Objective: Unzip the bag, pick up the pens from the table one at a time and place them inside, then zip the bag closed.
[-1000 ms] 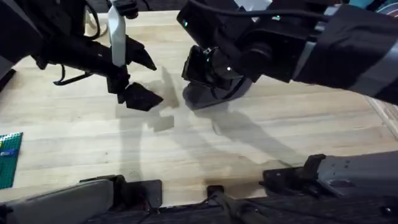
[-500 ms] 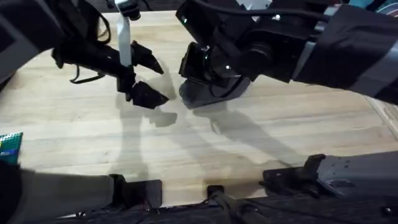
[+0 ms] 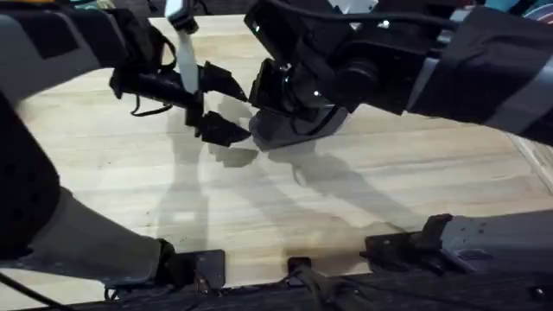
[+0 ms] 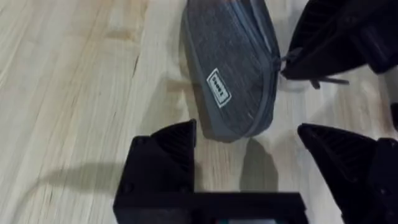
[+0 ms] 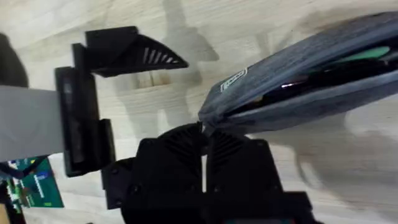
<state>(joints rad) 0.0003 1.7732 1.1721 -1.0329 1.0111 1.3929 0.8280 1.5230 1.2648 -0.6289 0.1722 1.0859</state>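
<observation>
**Left claw wide open at bag end, right claw pinched on zipper end**

Overhead: grey bag (image 3: 289, 130) is held up above the wooden surface (image 3: 363, 194) near centre, mostly under the right arm. Left claw (image 3: 220, 108) sits just beside the bag's left end, fingers spread wide, nothing between them. Right claw (image 3: 275, 91) is over the bag; its fingers are hard to make out from here.

Left wrist: bag (image 4: 233, 81) held above the surface (image 4: 68, 74), zipper along one edge, small sewn label on the side. Left claw (image 4: 249, 155) open, both fingers (image 4: 168, 152) on either side of the bag's near end, not touching it that I can tell. Right claw (image 4: 305, 59) at the zipper end, dark, touching the zipper edge.

Right wrist: right claw (image 5: 204, 155) closed, fingers together, pinching the bag (image 5: 311, 81) at its zipper tip. Bag mouth gapes open along the zipper; dark contents and something green inside. Left claw (image 5: 130, 53) open nearby, near the bag's end.
</observation>
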